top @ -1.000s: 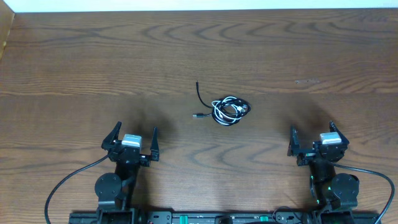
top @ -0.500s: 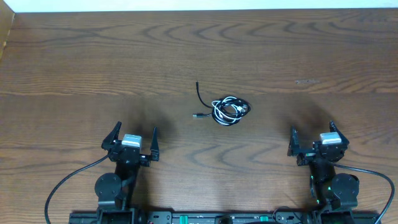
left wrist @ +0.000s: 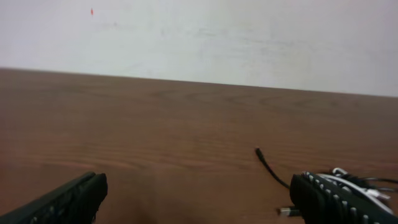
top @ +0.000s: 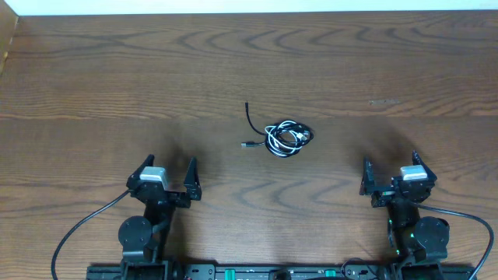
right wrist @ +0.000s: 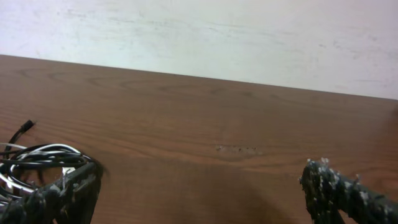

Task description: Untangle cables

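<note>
The cables (top: 287, 138) lie in one small tangled bundle at the table's middle: a white cord and black cords coiled together. One black tail (top: 250, 118) curves out to the upper left, with a small plug (top: 247, 145) at the left. My left gripper (top: 169, 169) is open and empty, below and left of the bundle. My right gripper (top: 391, 162) is open and empty, below and right of it. The bundle shows at the right edge of the left wrist view (left wrist: 367, 186) and at the left edge of the right wrist view (right wrist: 31, 159).
The wooden table (top: 117, 85) runs wide on all sides of the bundle. A pale wall (left wrist: 199, 37) stands behind its far edge. Thick black arm cables (top: 85, 225) trail near the arm bases at the front.
My left gripper has shifted slightly and turned a little. The cables and the right arm have not moved.
</note>
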You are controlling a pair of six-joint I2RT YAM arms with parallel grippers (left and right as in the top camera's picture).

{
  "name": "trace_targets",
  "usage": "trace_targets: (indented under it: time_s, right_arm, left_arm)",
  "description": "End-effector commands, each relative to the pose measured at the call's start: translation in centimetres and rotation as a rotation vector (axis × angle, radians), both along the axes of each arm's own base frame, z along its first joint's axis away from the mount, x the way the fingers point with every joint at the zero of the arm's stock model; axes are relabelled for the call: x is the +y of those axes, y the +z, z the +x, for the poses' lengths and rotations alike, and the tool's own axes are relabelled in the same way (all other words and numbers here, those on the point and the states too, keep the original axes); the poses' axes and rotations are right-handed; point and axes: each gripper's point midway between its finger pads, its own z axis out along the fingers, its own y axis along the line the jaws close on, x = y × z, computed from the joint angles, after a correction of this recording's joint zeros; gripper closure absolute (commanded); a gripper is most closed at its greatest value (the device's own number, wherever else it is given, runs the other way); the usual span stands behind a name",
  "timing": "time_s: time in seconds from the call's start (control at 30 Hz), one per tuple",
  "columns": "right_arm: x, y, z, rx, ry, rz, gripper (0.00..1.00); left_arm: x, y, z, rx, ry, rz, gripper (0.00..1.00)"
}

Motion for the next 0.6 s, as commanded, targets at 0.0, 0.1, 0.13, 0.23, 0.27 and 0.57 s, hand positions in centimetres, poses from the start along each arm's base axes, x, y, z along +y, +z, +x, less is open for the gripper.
trace_targets:
  time_s: [0.0, 0.1, 0.13, 0.23, 0.27, 0.57]
  right_arm:
    - [0.0, 0.0, 0.0, 0.001, 0.0, 0.017, 0.01]
    - [0.0, -0.1, 0.0, 0.005, -0.001, 0.016, 0.01]
    - [0.0, -0.2, 0.0, 0.013, -0.001, 0.016, 0.01]
    - [-0.1, -0.8, -0.1, 0.068, -0.002, 0.012, 0.01]
    - [-0.1, -1.0, -0.2, 0.086, -0.003, 0.01, 0.01]
    - [-0.1, -0.8, -0.1, 0.272, -0.013, 0.023, 0.01]
  left_arm:
    - [-0.4, 0.1, -0.4, 0.043, -0.013, -0.095, 0.02]
    - [-0.4, 0.4, -0.8, 0.106, -0.006, -0.094, 0.01]
    - [-0.4, 0.4, -0.9, 0.132, -0.005, -0.094, 0.01]
    - [-0.4, 0.5, -1.0, 0.216, -0.001, -0.095, 0.01]
    - [-0.4, 0.6, -0.9, 0.238, 0.0, -0.095, 0.01]
    - [-0.4, 1.5, 0.5, 0.465, 0.006, -0.098, 0.01]
